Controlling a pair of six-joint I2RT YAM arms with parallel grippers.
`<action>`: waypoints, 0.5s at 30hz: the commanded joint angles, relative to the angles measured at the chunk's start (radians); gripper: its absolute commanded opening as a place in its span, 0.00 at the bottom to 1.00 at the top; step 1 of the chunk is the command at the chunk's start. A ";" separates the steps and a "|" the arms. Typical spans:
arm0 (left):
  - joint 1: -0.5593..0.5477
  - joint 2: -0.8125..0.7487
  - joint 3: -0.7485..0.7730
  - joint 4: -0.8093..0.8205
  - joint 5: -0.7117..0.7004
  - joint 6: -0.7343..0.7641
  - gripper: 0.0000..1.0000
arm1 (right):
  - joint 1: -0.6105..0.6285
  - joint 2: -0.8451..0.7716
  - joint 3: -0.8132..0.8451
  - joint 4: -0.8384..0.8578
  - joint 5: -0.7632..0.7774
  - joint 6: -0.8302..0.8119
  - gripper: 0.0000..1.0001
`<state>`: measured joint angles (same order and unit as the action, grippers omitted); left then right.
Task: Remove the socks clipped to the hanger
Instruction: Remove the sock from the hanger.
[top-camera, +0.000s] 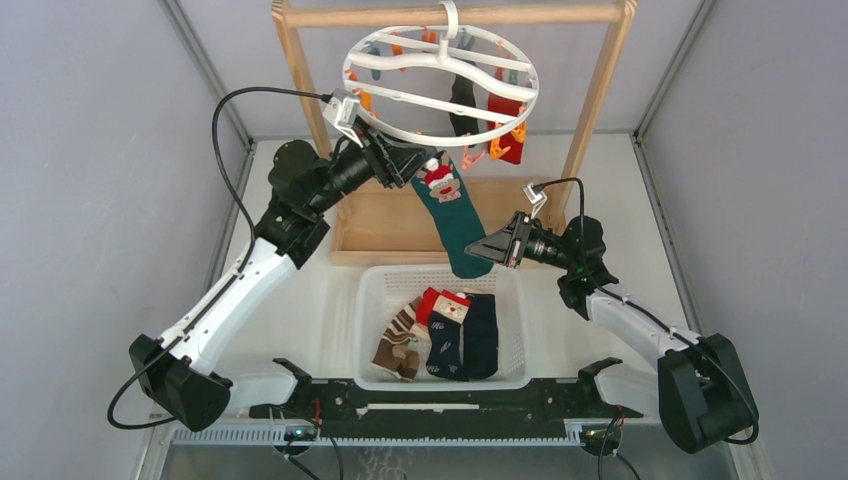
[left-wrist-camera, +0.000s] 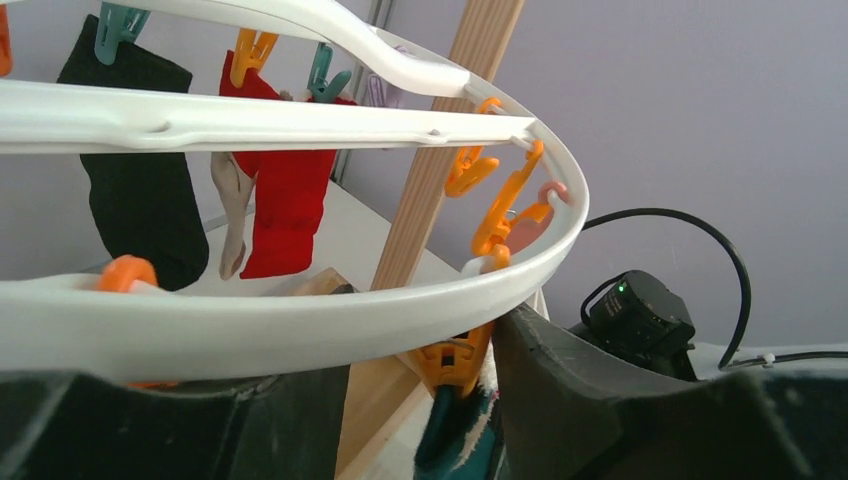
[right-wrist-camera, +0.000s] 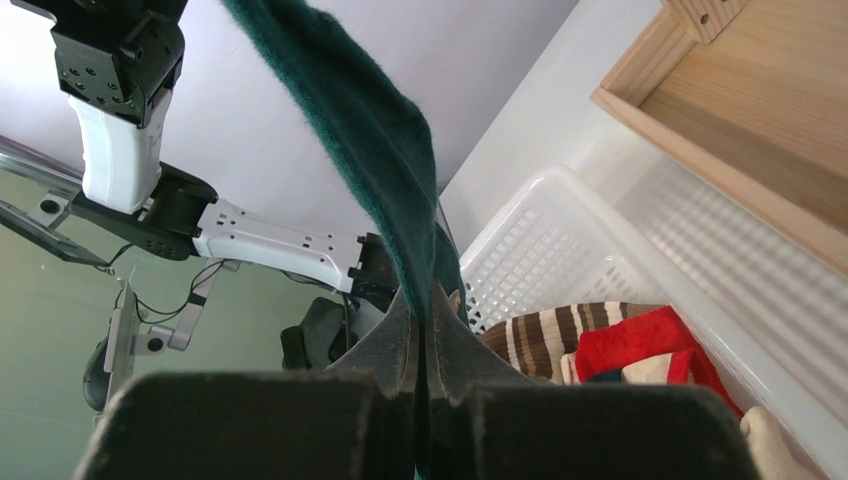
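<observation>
1. Right pincer is clamped shut on the toe end of the green sock, low below the hanger.
2. At the hanger's near rim, left pincer has its fingers apart either side of the orange clip, which appears to pin the sock's cuff.
3. We judge the sock light, soft, stretchy, not fragile; it drapes and gives.
4. We'd hold fabric low below the hanger, tension gentle, and squeeze the clip's tails. Yanking could swing the hanger.
5. On the hanger's far side hang a black sock and a red sock; others lie in the basket below the hanger.
</observation>
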<state>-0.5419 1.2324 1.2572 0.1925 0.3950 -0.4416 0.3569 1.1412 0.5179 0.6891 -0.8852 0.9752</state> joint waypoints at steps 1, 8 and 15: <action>0.006 -0.028 0.034 0.031 -0.014 0.010 0.58 | 0.008 0.002 0.002 0.043 -0.003 -0.003 0.00; 0.005 -0.051 0.017 0.038 -0.022 0.009 0.66 | 0.008 0.003 0.002 0.042 -0.004 -0.004 0.00; 0.011 -0.068 -0.001 0.057 -0.010 -0.012 0.71 | 0.008 0.005 0.002 0.044 -0.004 -0.003 0.00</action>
<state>-0.5400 1.2026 1.2568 0.1982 0.3843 -0.4442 0.3599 1.1427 0.5179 0.6895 -0.8852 0.9752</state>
